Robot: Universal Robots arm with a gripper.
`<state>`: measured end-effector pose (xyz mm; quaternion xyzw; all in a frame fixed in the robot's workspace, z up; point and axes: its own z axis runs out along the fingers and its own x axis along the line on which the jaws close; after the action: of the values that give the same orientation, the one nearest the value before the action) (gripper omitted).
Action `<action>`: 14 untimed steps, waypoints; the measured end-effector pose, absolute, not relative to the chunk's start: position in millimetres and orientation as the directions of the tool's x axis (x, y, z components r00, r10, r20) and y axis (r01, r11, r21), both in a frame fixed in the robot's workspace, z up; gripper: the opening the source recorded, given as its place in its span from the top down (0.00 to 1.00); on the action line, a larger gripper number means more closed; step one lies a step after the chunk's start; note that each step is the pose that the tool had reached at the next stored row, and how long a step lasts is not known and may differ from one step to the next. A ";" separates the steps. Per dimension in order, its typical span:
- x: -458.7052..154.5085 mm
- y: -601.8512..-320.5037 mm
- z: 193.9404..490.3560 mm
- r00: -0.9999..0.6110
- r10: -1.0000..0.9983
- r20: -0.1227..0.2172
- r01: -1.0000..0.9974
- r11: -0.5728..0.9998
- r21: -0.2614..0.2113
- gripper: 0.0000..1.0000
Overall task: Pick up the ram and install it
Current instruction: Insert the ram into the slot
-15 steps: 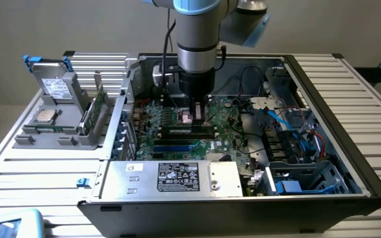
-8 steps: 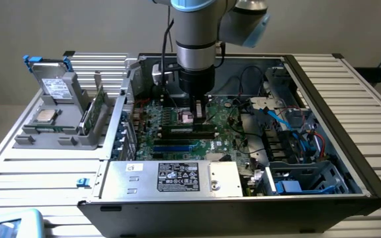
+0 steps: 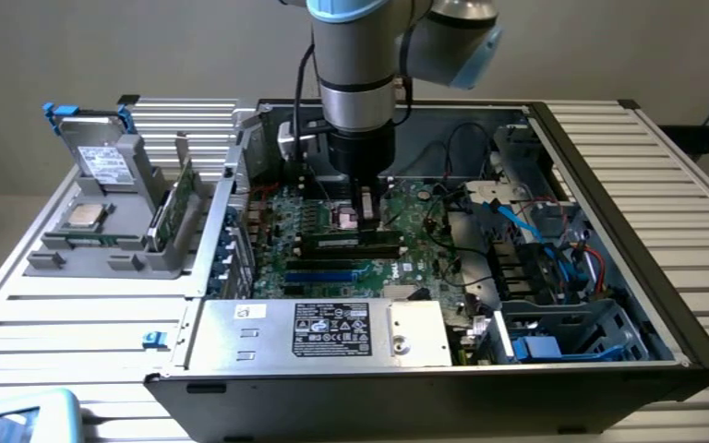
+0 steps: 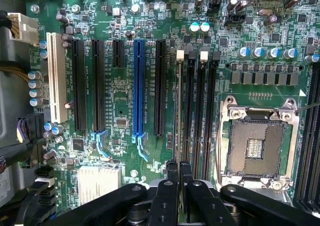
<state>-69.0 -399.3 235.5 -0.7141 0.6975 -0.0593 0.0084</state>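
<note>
The ram (image 4: 178,110) shows edge-on as a thin line standing in the memory slot nearest the black expansion slots, one end by a white latch (image 4: 180,54). My gripper (image 4: 179,167) is shut on the stick's upper edge near its middle, with a black finger on each side. In the exterior view the gripper (image 3: 352,221) hangs straight down over the green motherboard (image 3: 330,272) inside the open computer case. Just beneath it, the ram (image 3: 352,242) sits as a dark strip across the board.
An empty processor socket (image 4: 255,148) lies beside the memory slots. The power supply box (image 3: 318,332) fills the case's near side, and cables and drive bays (image 3: 552,268) crowd the exterior view's right. A grey parts rack (image 3: 108,249) outside the case holds a drive, a silver chip and a green board.
</note>
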 end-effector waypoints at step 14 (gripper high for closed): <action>-72.5 -399.2 234.2 0.018 -0.997 0.073 -0.994 -0.026 -0.110 0.87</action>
<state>-72.5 -399.2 234.2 -0.7134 0.6976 -0.0646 0.0140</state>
